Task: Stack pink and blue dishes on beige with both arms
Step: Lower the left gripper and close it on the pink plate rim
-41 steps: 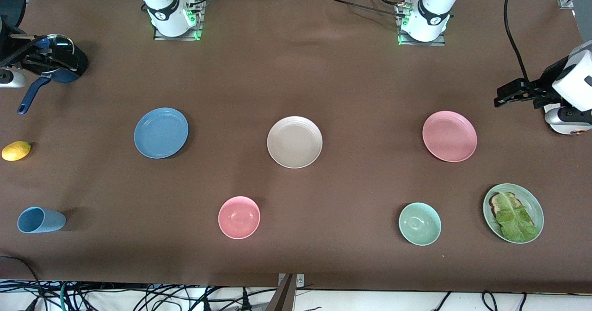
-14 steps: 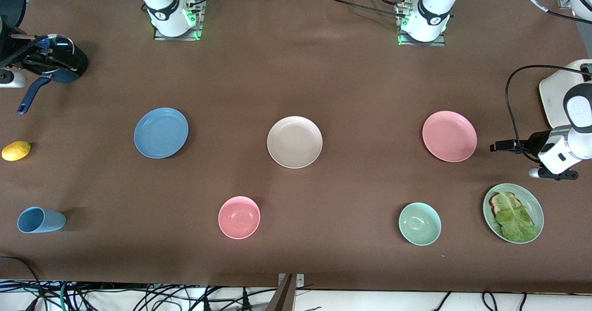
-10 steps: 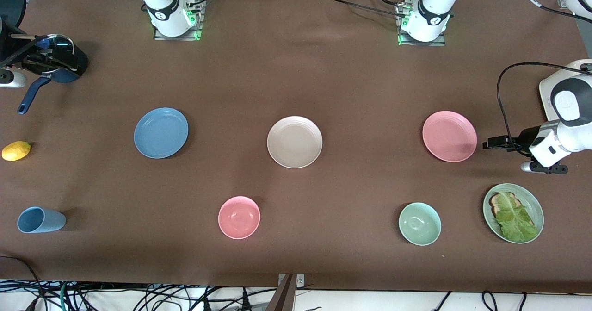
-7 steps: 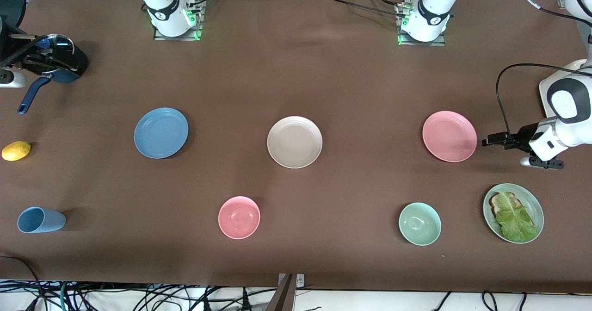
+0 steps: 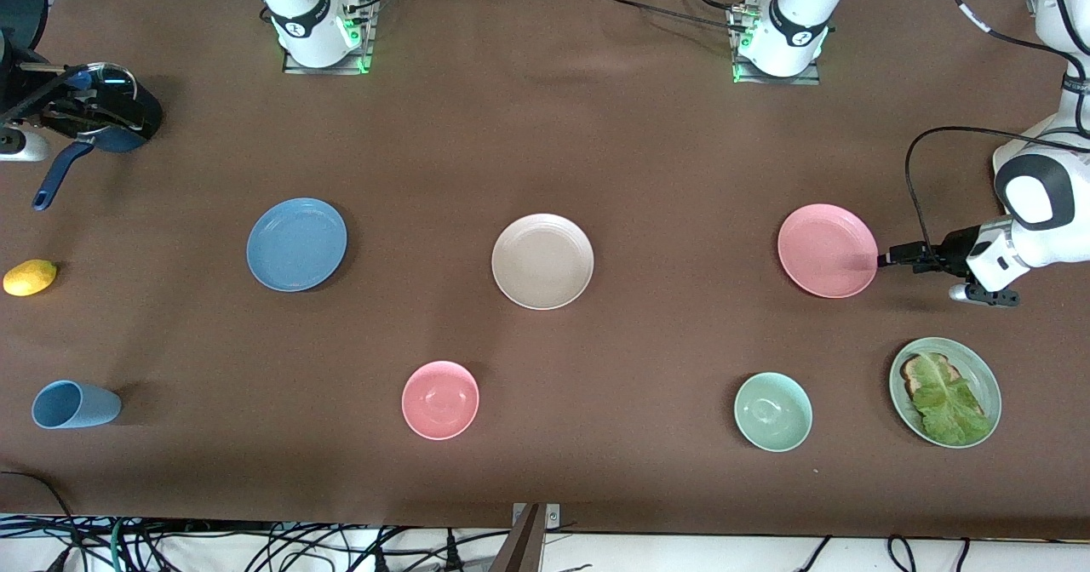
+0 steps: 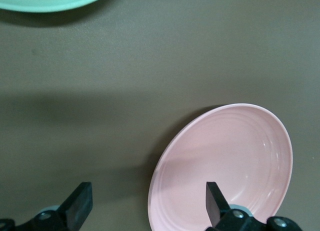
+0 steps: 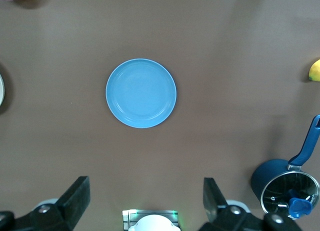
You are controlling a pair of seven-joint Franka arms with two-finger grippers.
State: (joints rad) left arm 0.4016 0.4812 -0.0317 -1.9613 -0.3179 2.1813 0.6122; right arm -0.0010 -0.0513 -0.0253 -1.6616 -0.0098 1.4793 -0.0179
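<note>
The beige plate (image 5: 542, 260) lies mid-table. The blue plate (image 5: 296, 243) (image 7: 141, 93) lies toward the right arm's end and the pink plate (image 5: 827, 250) (image 6: 230, 166) toward the left arm's end. My left gripper (image 5: 890, 257) (image 6: 148, 188) is open at the pink plate's rim on the left arm's end. One finger is over the plate's inside and the other over bare cloth. It holds nothing. My right gripper (image 7: 145, 183) waits open and empty, high over its end of the table, looking down on the blue plate.
A pink bowl (image 5: 440, 400) and a pale green bowl (image 5: 773, 412) sit nearer the camera. A green plate with bread and lettuce (image 5: 945, 391) lies just nearer than the left gripper. A blue cup (image 5: 75, 405), a lemon (image 5: 30, 277) and a lidded dark pot (image 5: 128, 125) are at the right arm's end.
My left gripper has swung down from the table's end and slid toward the pink plate until it reached the rim, still open. The right arm and all dishes have stayed put.
</note>
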